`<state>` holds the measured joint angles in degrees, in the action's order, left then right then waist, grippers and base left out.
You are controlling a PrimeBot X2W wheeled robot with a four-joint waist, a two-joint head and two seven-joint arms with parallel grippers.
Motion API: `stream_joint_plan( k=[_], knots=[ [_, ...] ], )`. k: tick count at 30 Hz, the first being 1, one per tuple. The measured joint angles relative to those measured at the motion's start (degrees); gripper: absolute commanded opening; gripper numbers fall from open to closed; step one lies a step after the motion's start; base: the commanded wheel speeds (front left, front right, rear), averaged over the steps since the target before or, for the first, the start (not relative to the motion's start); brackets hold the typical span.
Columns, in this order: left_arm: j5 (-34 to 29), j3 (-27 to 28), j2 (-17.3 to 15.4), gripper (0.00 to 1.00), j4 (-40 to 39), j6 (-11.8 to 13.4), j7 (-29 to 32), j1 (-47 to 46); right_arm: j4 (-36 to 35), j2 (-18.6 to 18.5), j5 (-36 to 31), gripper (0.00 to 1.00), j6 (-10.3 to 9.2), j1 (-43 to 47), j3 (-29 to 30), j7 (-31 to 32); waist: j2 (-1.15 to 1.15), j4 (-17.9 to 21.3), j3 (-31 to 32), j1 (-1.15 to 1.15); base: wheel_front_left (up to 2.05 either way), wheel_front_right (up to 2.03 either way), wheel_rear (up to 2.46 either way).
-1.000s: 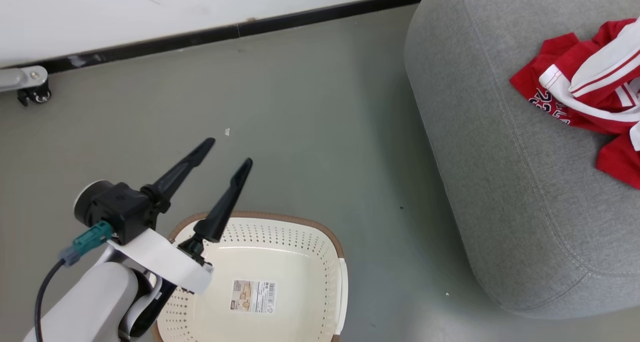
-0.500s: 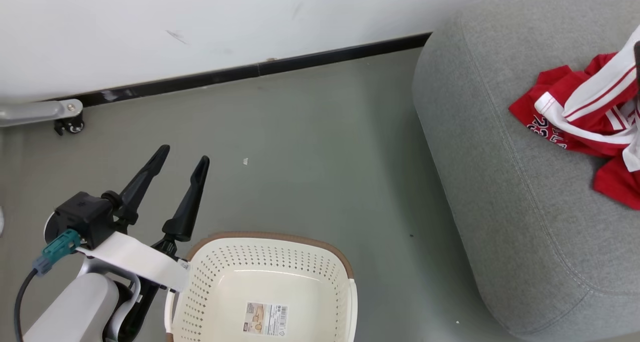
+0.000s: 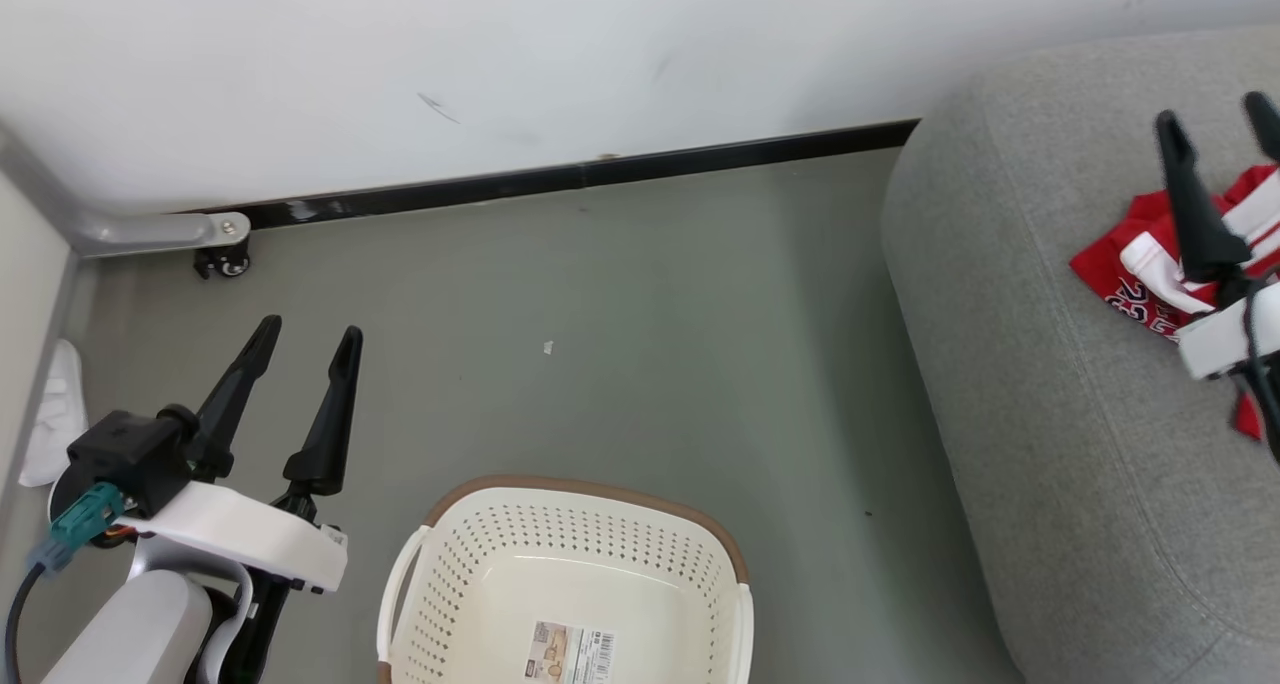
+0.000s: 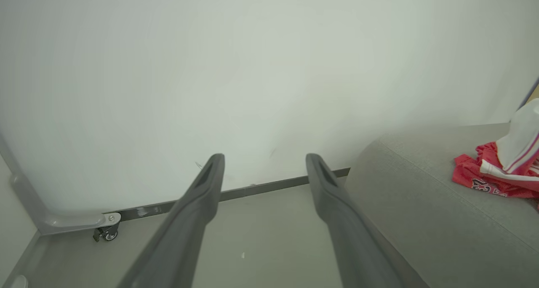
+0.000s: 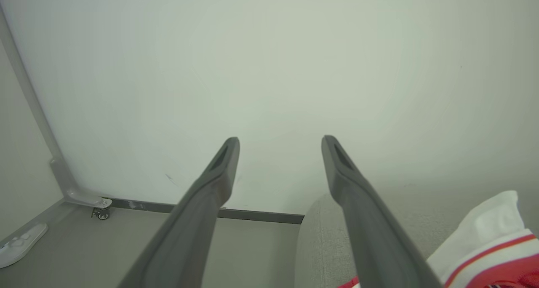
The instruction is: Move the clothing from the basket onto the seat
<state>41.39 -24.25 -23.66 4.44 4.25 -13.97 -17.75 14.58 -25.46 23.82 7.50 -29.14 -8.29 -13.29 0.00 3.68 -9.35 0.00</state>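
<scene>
The clothing [image 3: 1120, 269] lies in a red and white heap on the seat [image 3: 1040, 414], well apart from the basket [image 3: 590, 488]. The right gripper [image 3: 1213, 112] hangs over the heap, fingers spread wide, holding nothing. The left gripper [image 3: 309, 332], equally wide and holding nothing, hovers above the floor [image 3: 650, 314] left of the basket, whose bare bottom shows a label [image 3: 570, 652].

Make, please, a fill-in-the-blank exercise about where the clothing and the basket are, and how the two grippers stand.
1. The clothing lies on the grey ____.
2. The basket stands on the floor and holds ____ clothing.
3. The left gripper and the right gripper are both ____.

Missing words: seat; no; open.
</scene>
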Motion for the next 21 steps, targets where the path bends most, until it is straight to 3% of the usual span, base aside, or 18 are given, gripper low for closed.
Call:
stream_joint_plan(
  k=[21],
  knots=[
    [0.4, 3.5, 1.7, 1.00, 2.3, 1.7, -0.3, 5.1, -5.8, 6.8, -2.8, 1.00, 0.00, 12.0, 0.5, -0.9, 0.00, -6.3, 3.7, 0.00, 0.00, 0.00, 0.00]
  ],
)
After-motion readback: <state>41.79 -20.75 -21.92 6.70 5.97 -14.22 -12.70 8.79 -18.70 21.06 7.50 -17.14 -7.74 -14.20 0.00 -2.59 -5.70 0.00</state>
